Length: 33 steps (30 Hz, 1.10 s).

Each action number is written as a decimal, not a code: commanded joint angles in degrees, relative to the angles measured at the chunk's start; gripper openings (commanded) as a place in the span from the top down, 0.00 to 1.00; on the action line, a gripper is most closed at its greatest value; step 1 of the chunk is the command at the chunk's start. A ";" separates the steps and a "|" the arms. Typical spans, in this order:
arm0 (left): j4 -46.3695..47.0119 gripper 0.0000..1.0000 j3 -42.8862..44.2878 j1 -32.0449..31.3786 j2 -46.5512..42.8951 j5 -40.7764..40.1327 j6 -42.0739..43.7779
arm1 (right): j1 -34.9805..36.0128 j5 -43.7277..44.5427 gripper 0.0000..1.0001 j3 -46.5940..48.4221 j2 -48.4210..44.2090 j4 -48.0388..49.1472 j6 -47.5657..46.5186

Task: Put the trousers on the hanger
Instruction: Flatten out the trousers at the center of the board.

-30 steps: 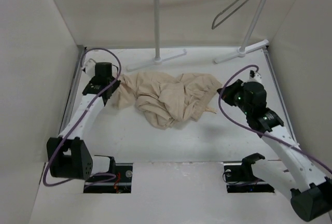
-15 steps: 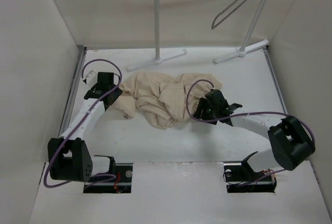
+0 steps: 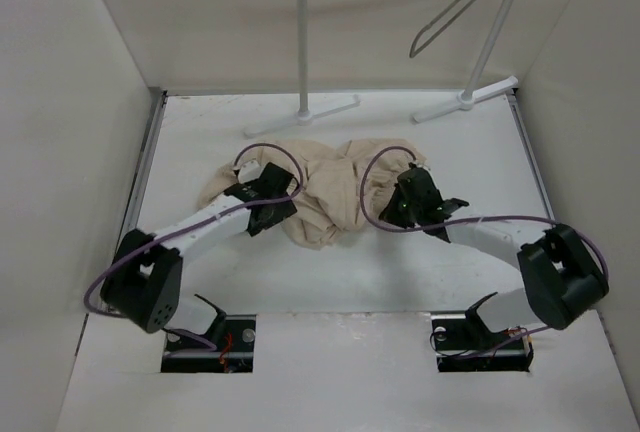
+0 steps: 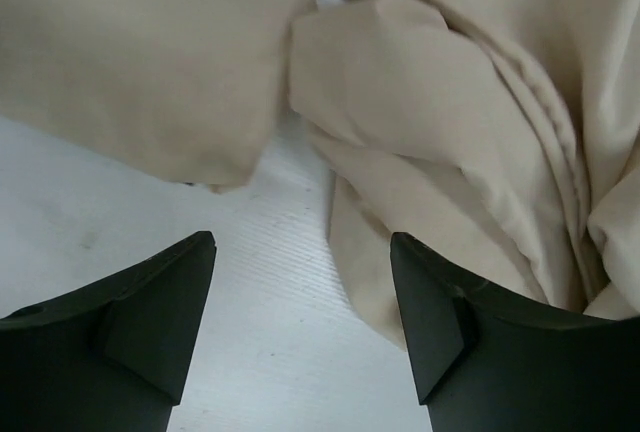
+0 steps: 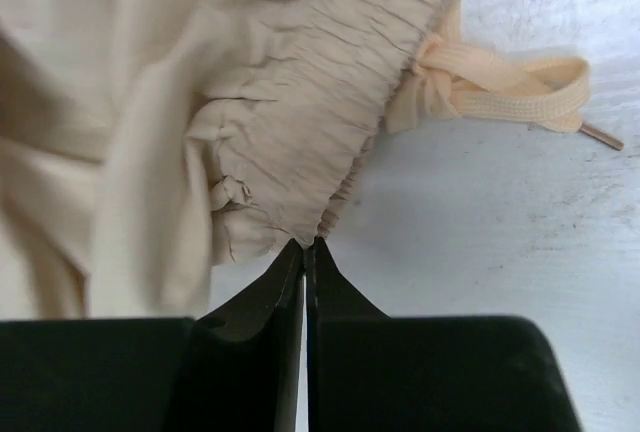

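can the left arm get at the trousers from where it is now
Probably yes: the left gripper is open and a fold of the trousers lies right ahead of it, with nothing in between.

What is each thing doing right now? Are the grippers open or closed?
trousers: crumpled in a heap on the table.
hanger: hanging empty on the rack.
left gripper: open, over the table beside the trousers.
right gripper: shut, pinching the waistband edge.
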 commanded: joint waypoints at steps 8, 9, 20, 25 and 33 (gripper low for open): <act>13.09 0.81 6.78 0.33 19.68 4.45 -2.95 | -5.79 2.19 0.95 4.28 -21.44 -7.76 -0.91; 12.57 0.88 7.92 1.02 19.08 4.45 -2.95 | -7.19 1.92 0.95 5.33 -22.50 -8.99 -1.00; -6.56 0.98 21.98 12.19 -11.23 3.57 7.33 | -15.20 -0.72 0.96 19.22 -32.16 -21.82 -2.76; -19.66 0.97 28.06 11.67 -19.24 1.30 8.91 | -18.98 -3.61 0.96 22.31 -38.23 -27.98 -1.36; -19.01 0.74 14.73 6.50 -17.42 7.95 4.10 | -23.64 -10.12 0.97 8.68 -41.41 -29.05 3.22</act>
